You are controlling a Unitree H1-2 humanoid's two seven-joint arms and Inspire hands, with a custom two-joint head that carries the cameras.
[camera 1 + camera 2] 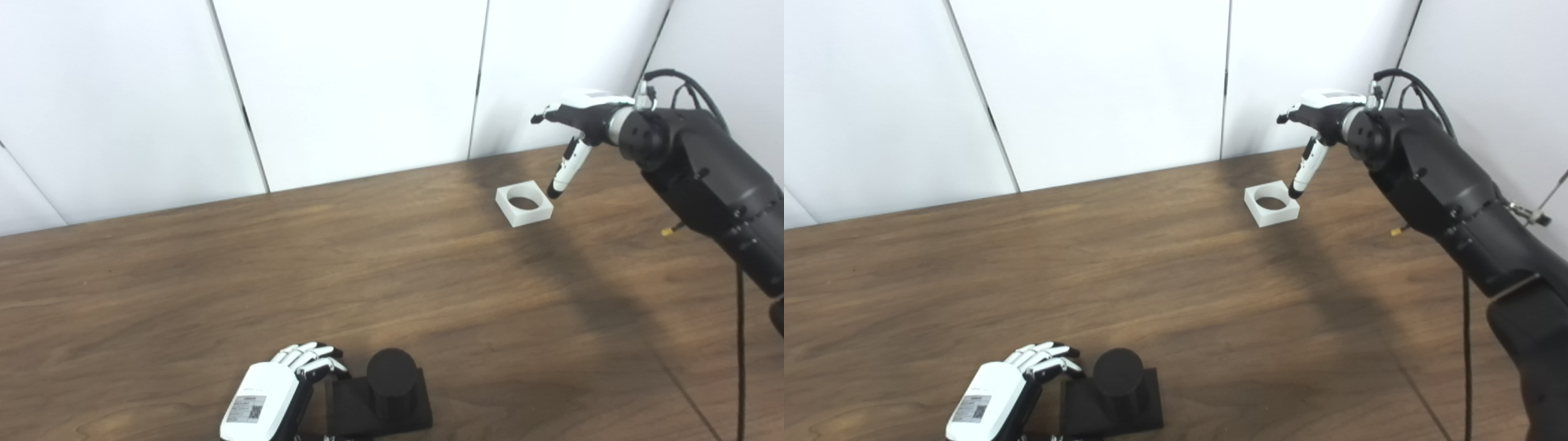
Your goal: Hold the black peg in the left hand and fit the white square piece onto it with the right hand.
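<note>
Two hands work apart: left hand [269, 398], fingers [309, 358] loosely curled beside the black peg [391, 383] near the table [245, 275] edge; right hand [582, 119], spread and empty, hovers over the white square piece [524, 204] far back.

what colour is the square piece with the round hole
White; the square piece shows best in the left eye view.

A brown wooden table [184, 294] bears a white square piece [524, 203] and, well apart, a black peg [381, 395].

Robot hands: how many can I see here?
2. The left hand is at the table's near edge beside the black peg; the right hand hovers over the white square piece farther back.
</note>
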